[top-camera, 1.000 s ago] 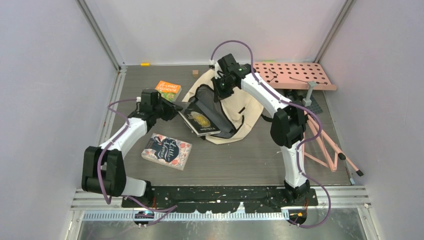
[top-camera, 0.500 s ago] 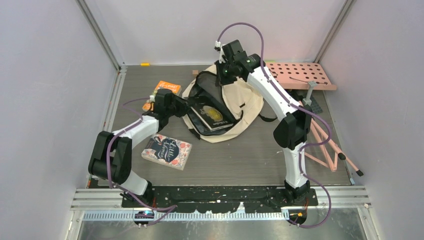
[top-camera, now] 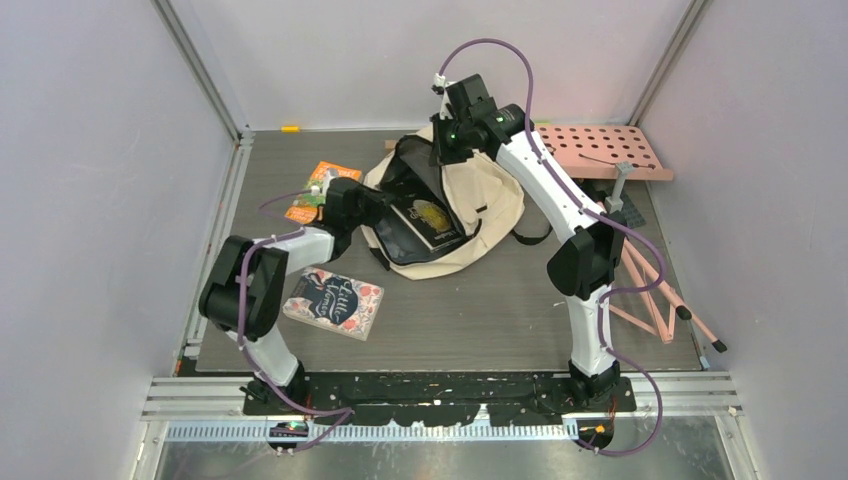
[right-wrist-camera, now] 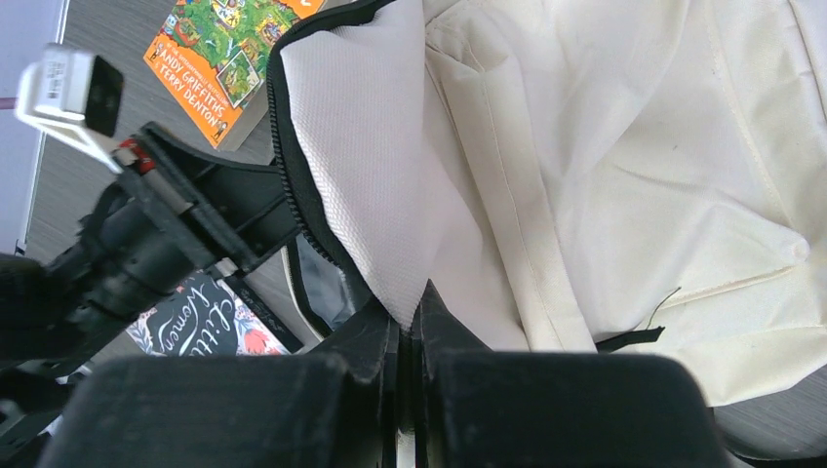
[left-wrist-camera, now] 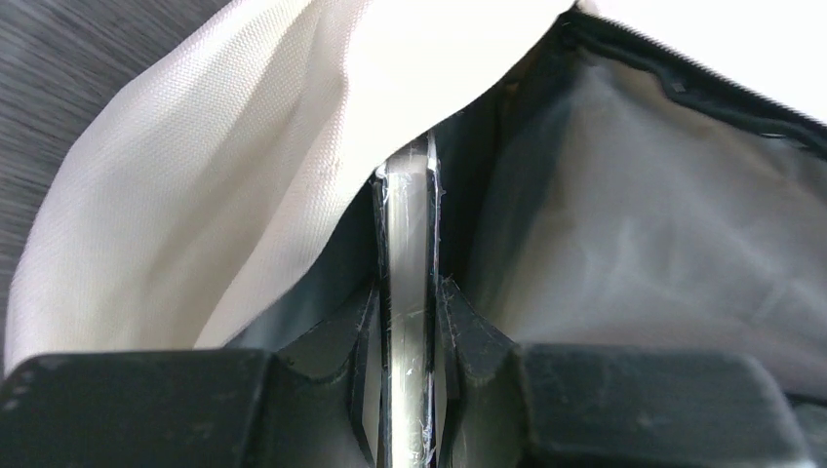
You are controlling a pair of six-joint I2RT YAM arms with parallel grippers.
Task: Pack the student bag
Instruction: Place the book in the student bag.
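**Feeding a book into the propped-open bag**

Bag (top-camera: 490,200) lies on the table just past centre toward 12 o'clock, with its mouth facing roughly 9 o'clock.

Right gripper (right-wrist-camera: 408,327) sits at the 12 o'clock rim of the bag. Its jaws are nearly together, pinching a fold of cream fabric beside the black zip. My reading is that lifting this lip tents the mouth, so a flat thing can slide in beneath it.

Left gripper (left-wrist-camera: 407,302) reaches in from 9 o'clock. Its jaws are narrow and clamped on the edge of a dark book (top-camera: 430,218). Gripping that outer edge lets the far edge go in first. The wrist view shows the book edge-on between the fingers, with grey lining on both sides. From overhead, most of the cover lies inside the mouth and the fingers are at the rim.

Judgement: this book's insertion is well along.
- Orange book (top-camera: 335,173) lies at 10 o'clock from the bag, partly under the left arm.
- Patterned book (top-camera: 333,302) lies at 7 o'clock from the bag, apart from it.
- If both are meant for the bag, packing is about a third done.

Risks:
- If the left gripper lets go before the book clears the zip, the book could slide back out.
- If the fabric slips from the right pinch, the lip falls onto the left fingers.
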